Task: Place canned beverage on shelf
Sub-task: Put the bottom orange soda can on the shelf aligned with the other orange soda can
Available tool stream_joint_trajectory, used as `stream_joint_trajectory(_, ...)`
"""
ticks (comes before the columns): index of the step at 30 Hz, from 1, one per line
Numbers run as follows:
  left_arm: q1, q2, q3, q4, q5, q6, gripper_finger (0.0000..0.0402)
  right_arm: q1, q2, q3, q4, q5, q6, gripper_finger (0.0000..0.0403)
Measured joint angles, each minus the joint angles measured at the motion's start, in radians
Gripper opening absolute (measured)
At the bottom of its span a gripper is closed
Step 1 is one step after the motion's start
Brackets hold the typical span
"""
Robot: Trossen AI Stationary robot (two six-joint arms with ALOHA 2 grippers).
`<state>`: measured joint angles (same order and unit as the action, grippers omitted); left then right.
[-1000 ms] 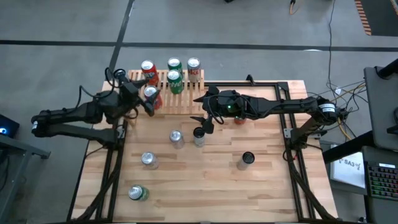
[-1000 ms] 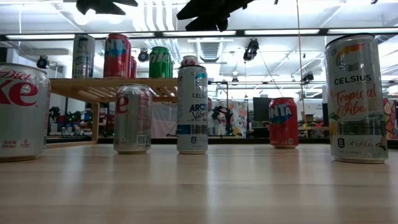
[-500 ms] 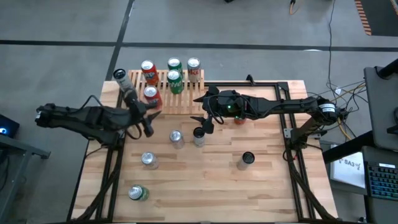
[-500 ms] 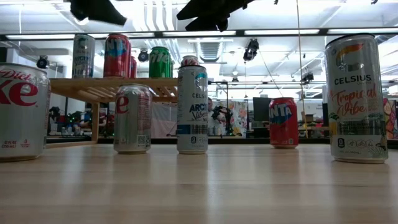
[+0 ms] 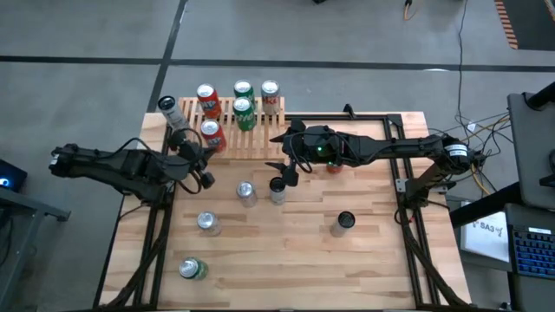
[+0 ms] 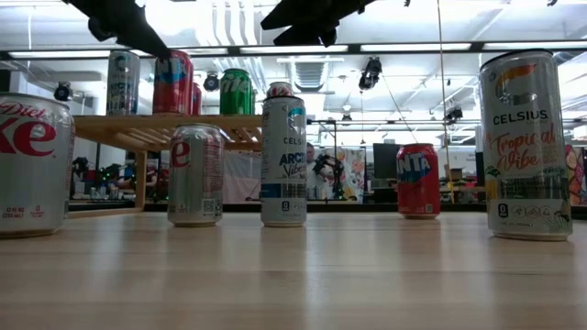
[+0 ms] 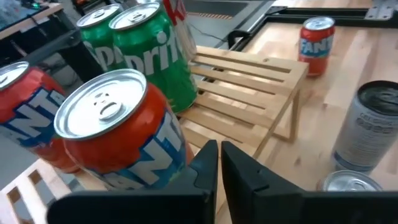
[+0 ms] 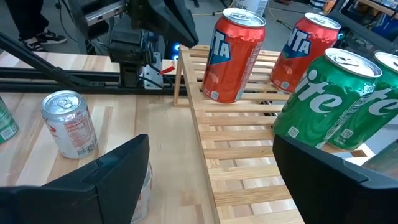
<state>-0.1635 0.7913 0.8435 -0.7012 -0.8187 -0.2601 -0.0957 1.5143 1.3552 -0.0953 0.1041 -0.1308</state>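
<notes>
The shelf [image 5: 232, 144] is a low light-wood slatted rack at the table's far left. Several cans stand upright on it, the nearest an orange-red Fanta can [image 5: 211, 132] [image 7: 118, 134]. My left gripper [image 5: 205, 176] [image 7: 219, 163] hangs shut and empty just off the shelf's near edge, beside and slightly below that can. My right gripper [image 5: 284, 171] [image 8: 208, 180] hovers open over mid-table, above a slim can [image 5: 277, 188], facing the shelf [image 8: 242, 143].
Loose cans stand on the table: a silver one [image 5: 246, 192], another [image 5: 207, 223], a green one [image 5: 192, 269] near the front left, a dark-topped one [image 5: 344, 222] and a Fanta can [image 6: 418, 180] under the right arm. Black frame rails edge the table.
My left gripper has drawn back from the Fanta can on the shelf toward the table's near edge and sunk a little. Its fingers, spread beside the can before, have come together. The can stays upright on the slats. A white can at the shelf's far left corner now shows.
</notes>
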Motion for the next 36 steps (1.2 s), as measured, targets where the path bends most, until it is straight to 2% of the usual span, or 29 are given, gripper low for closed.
stream_joint_trajectory(6, 0.000, 0.028, -0.034, 0.042, -0.018, -0.040, 0.0001, 0.000, 0.000, 0.000, -0.002, 0.000, -0.003, 0.0329)
stream_joint_trajectory(13, 0.000, 0.069, -0.080, 0.133, -0.101, -0.042, 0.0000, 0.000, 0.000, 0.000, -0.005, 0.000, -0.011, 0.0329)
stream_joint_trajectory(21, 0.001, 0.094, -0.079, 0.142, -0.225, -0.056, 0.0000, 0.000, 0.000, -0.001, -0.007, 0.000, -0.018, 0.0329)
stream_joint_trajectory(36, 0.002, 0.093, -0.079, 0.136, -0.310, -0.064, 0.0000, 0.000, 0.000, -0.002, -0.028, 0.000, -0.018, 0.0329)
